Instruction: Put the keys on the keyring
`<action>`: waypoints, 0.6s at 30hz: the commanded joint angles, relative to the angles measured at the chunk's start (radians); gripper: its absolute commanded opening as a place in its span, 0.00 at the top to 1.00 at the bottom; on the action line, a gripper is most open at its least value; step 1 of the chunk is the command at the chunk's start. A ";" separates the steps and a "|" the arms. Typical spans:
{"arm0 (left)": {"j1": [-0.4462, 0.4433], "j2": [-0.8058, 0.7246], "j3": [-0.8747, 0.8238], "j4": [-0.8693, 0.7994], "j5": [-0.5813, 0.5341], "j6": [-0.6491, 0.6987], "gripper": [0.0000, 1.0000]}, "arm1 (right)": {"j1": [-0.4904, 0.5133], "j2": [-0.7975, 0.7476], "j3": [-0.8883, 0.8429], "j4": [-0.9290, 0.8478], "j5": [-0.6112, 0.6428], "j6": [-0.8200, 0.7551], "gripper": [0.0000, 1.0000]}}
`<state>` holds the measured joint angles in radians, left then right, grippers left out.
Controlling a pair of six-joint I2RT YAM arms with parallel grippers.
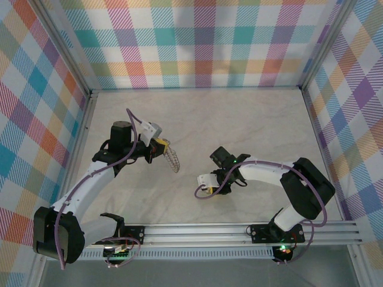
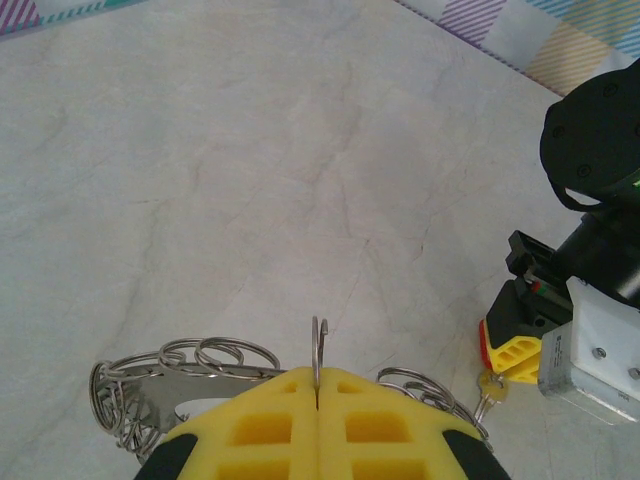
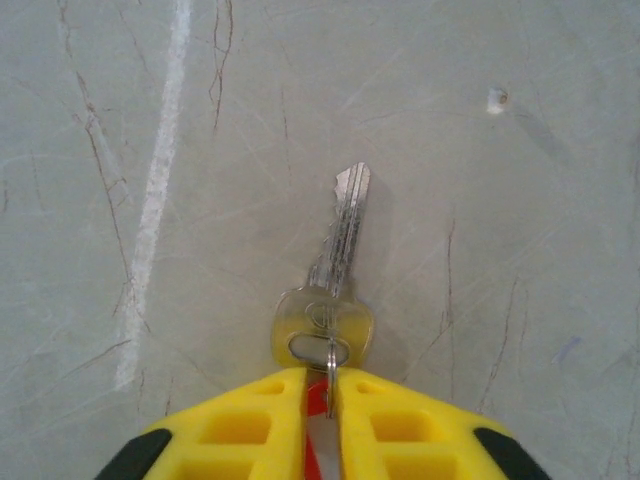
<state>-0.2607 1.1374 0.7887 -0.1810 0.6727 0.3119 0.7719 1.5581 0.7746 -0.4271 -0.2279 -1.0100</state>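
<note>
Right now the left hand (image 2: pixel 318 378) is closed, its two yellow fingers (image 2: pixel 260 425) pressed together on a thin upright wire of the keyring (image 2: pixel 200 358). The keyring is a silvery ring strung with many small wire loops. It spreads out to both sides of this hand's fingertips, with a larger cluster of loops on one side and a smaller cluster on the other. The pinched wire stands up just ahead of the seam between the fingers. Beyond the hand lies the pale, veined tabletop (image 2: pixel 250 180). Seen from above, the keyring sticks out from the tip of the left hand toward the right hand, and the two hands are near each other but apart.

The right hand (image 3: pixel 322 385) is closed as well, its yellow fingers almost meeting on a small metal loop that passes through the slot in the head of a key (image 3: pixel 343 245). The key's yellowish rounded head sits just ahead of the fingertips, and its silvery blade points away from the hand, leaning slightly to one side. I cannot tell whether the key rests on the tabletop or hangs just above it.

From the left wrist, the right hand sits off to the side of the left hand's fingertips. The key hangs under it, just beside the keyring's nearest loops, and I cannot tell whether they touch.
</note>
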 commanded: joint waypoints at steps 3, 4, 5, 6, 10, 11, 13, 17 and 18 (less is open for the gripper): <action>-0.013 -0.002 0.030 0.017 0.041 0.023 1.00 | -0.003 -0.040 -0.017 -0.010 -0.031 0.010 0.97; -0.018 -0.002 0.029 0.017 0.036 0.030 1.00 | -0.005 -0.046 -0.015 -0.009 -0.042 0.022 1.00; -0.023 -0.003 0.029 0.014 0.028 0.035 1.00 | -0.005 -0.053 -0.014 -0.009 -0.053 0.037 1.00; -0.028 -0.005 0.029 0.010 0.022 0.041 1.00 | -0.006 -0.065 -0.012 -0.015 -0.071 0.056 1.00; -0.047 -0.019 0.040 -0.003 0.039 0.078 1.00 | -0.017 -0.158 -0.046 0.067 -0.105 0.172 1.00; -0.055 -0.026 0.044 -0.003 0.034 0.085 1.00 | -0.021 -0.183 -0.059 0.095 -0.107 0.204 1.00; -0.081 -0.064 0.024 0.034 0.032 0.103 1.00 | -0.029 -0.238 -0.087 0.181 -0.116 0.293 1.00; -0.122 -0.144 -0.038 0.139 0.055 0.152 1.00 | -0.047 -0.330 -0.121 0.324 -0.090 0.477 1.00; -0.132 -0.151 -0.035 0.137 0.040 0.170 1.00 | -0.048 -0.353 -0.126 0.360 -0.072 0.519 1.00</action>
<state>-0.3656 1.0386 0.7677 -0.1356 0.6807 0.4133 0.7319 1.2530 0.6662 -0.2165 -0.2909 -0.6746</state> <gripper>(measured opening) 0.049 0.050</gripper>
